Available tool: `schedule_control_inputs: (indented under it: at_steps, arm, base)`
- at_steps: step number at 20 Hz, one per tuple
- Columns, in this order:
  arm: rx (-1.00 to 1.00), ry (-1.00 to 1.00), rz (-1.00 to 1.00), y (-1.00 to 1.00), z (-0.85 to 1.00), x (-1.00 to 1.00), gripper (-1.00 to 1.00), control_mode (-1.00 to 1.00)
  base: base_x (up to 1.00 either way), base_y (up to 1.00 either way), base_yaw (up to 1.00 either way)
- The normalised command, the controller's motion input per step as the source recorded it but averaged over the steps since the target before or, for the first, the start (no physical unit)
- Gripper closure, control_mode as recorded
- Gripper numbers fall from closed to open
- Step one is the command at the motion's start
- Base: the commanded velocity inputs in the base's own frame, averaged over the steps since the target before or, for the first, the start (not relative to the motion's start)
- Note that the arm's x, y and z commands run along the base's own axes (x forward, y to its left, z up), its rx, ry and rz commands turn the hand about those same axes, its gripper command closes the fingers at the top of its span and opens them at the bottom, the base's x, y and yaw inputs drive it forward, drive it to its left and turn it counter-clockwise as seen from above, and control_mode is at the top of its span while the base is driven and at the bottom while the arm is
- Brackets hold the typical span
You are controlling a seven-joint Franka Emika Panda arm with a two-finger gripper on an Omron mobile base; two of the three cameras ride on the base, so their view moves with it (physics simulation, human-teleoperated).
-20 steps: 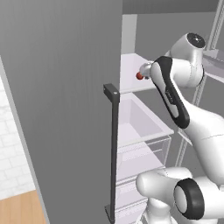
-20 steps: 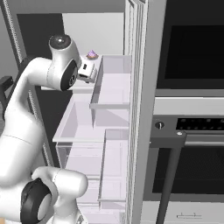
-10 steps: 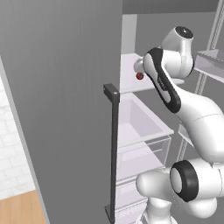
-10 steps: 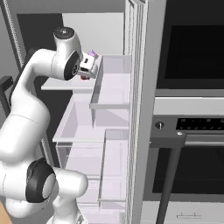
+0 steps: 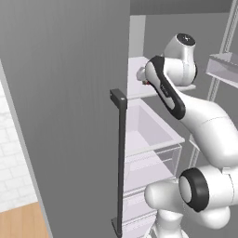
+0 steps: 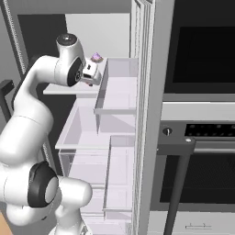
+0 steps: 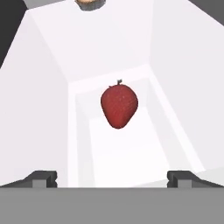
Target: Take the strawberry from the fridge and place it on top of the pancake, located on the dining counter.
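Note:
The strawberry (image 7: 119, 106), dark red with a small stem, lies on a white shelf (image 7: 131, 153) inside the open fridge (image 5: 65, 93). In the hand view it sits straight ahead of my gripper (image 7: 113, 177), whose two dark fingertips (image 7: 41, 178) stand wide apart at the bottom with nothing between them. The berry is a little beyond the tips and is not touched. In the left base view a red sliver of the strawberry (image 5: 145, 83) peeks out beside my forearm. From the right base view my gripper (image 6: 91, 79) hangs over the same upper shelf (image 6: 69, 89).
The fridge's grey door with its dark bar handle (image 5: 122, 158) stands close on the left. The other door's white bins (image 6: 120, 87) are on the right, and clear drawers (image 5: 148, 139) lie below the shelf. A small purple-topped item (image 6: 96, 57) sits further back. A steel wall oven (image 6: 202, 137) stands on the right.
My arm has swung further into the fridge towards the shelf, and the forearm now covers most of the strawberry in the left base view. The jaws have stayed wide.

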Motion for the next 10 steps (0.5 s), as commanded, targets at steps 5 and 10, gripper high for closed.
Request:
schedule_control_inputs:
  at_steps: [5, 10]
  arm:
    - [0.0, 0.0, 0.04, 0.0, -0.16, 0.04, -1.0, -1.0]
    - [0.0, 0.0, 0.02, 0.0, -0.02, 0.06, -1.0, -1.0]
  base:
    - [0.0, 0.0, 0.0]
    - [0.0, 0.0, 0.0]
